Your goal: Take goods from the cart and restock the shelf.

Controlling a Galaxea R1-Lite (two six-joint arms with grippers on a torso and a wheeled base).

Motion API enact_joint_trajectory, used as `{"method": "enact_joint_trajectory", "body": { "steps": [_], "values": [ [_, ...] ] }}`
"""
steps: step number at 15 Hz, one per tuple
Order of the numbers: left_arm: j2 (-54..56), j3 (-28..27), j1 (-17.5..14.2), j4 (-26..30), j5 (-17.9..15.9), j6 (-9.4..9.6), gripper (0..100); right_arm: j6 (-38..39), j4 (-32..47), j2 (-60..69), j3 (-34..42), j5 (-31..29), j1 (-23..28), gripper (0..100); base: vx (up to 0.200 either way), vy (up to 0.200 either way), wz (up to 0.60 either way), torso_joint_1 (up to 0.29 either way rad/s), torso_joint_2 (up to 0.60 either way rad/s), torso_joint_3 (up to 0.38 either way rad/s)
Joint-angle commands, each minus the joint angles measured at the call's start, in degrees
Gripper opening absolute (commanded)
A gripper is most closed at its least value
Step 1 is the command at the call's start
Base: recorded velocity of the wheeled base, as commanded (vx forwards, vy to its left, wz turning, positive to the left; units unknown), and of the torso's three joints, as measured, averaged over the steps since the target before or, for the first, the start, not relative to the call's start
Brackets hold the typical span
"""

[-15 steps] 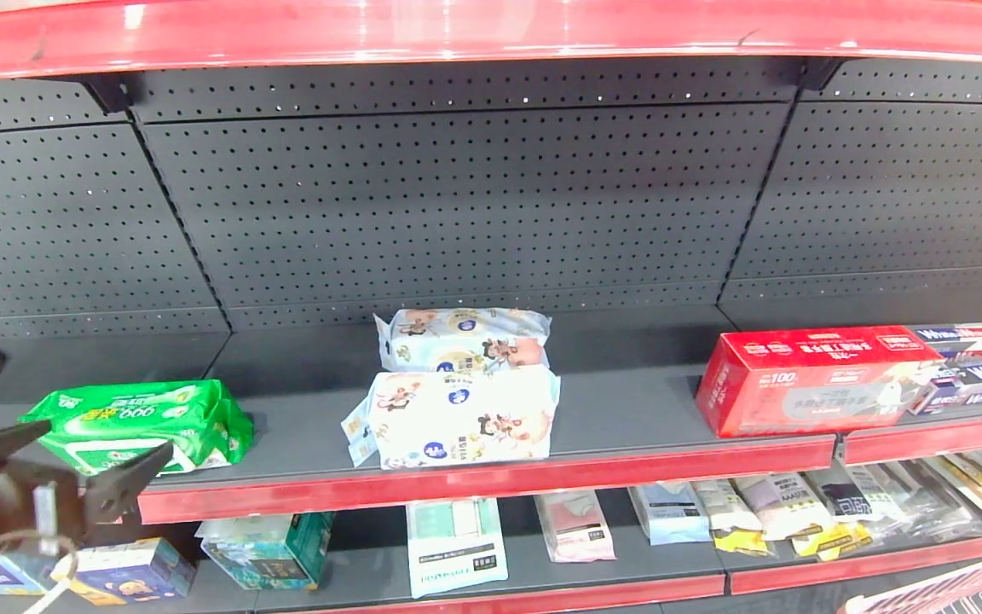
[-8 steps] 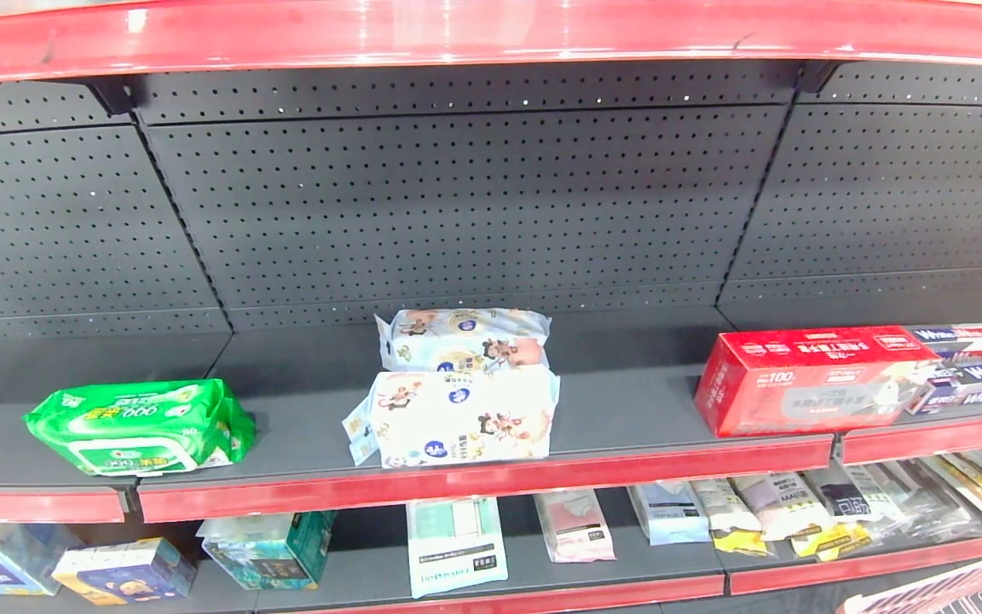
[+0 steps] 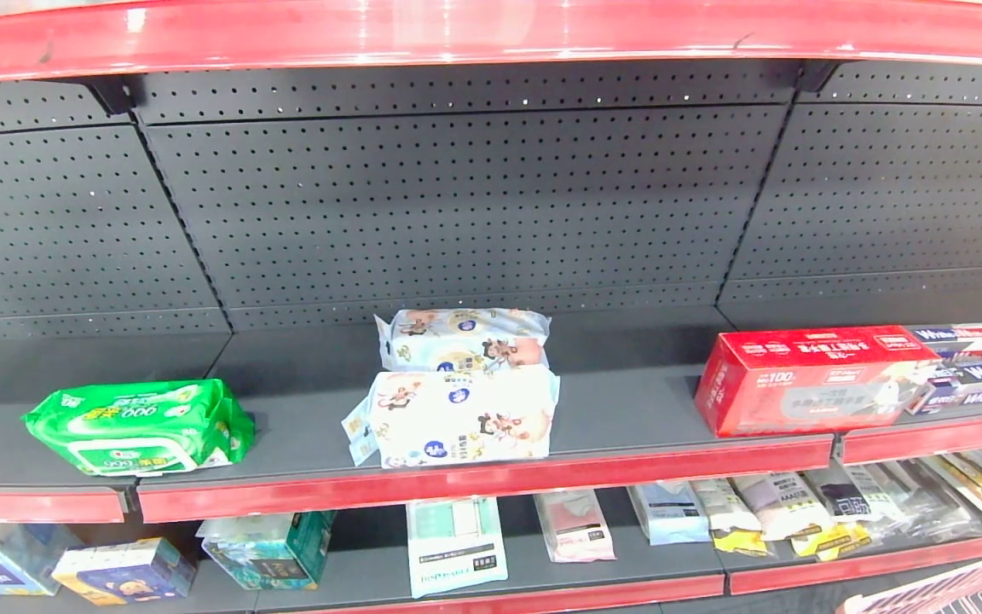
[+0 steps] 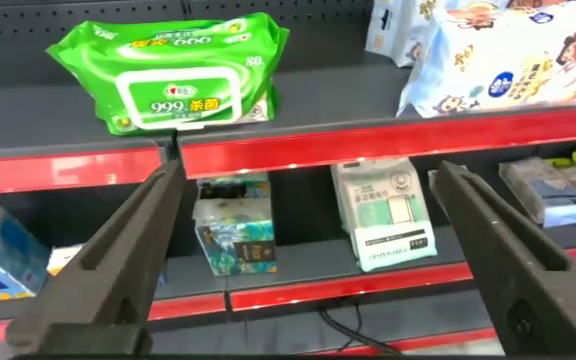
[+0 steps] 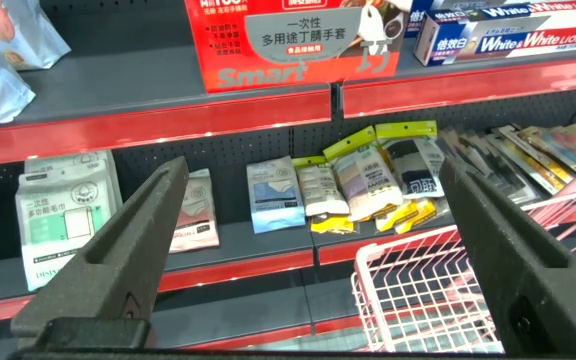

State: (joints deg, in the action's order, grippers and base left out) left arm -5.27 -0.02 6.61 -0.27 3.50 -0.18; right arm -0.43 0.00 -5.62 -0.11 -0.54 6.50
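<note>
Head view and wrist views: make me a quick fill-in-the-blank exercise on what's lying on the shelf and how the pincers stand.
1. ____ cartoon-print packs lie one behind the other in the middle of the shelf.
2. By the robot's sides, the green wipes pack lies to their ____.
3. The red box lies to their ____.
4. The left pincer and the right pincer are both ____.
Missing words: two; left; right; open.
</note>
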Motion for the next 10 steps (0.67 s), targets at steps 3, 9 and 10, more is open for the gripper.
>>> {"method": "enact_joint_trajectory", "body": {
  "steps": [3, 9, 10],
  "values": [
    [-0.1, 0.0, -0.1, -0.1, 0.2, 0.01, 100, -0.2, 0.0, -0.1, 0.0, 0.0, 0.0, 100, 0.0, 0.0, 0.0, 0.0, 0.0, 0.0],
    [-0.1, 0.0, 0.0, 0.0, 0.2, 0.27, 100, -0.2, 0.0, -0.1, 0.0, -0.3, 0.0, 100, 0.0, 0.0, 0.3, 0.002, 0.0, 0.0],
    [-0.1, 0.0, 0.0, 0.0, 0.2, 0.18, 100, -0.2, 0.0, -0.1, 0.0, -0.3, 0.0, 100, 0.0, 0.0, 0.0, 0.0, 0.0, 0.0]
  ]
}}
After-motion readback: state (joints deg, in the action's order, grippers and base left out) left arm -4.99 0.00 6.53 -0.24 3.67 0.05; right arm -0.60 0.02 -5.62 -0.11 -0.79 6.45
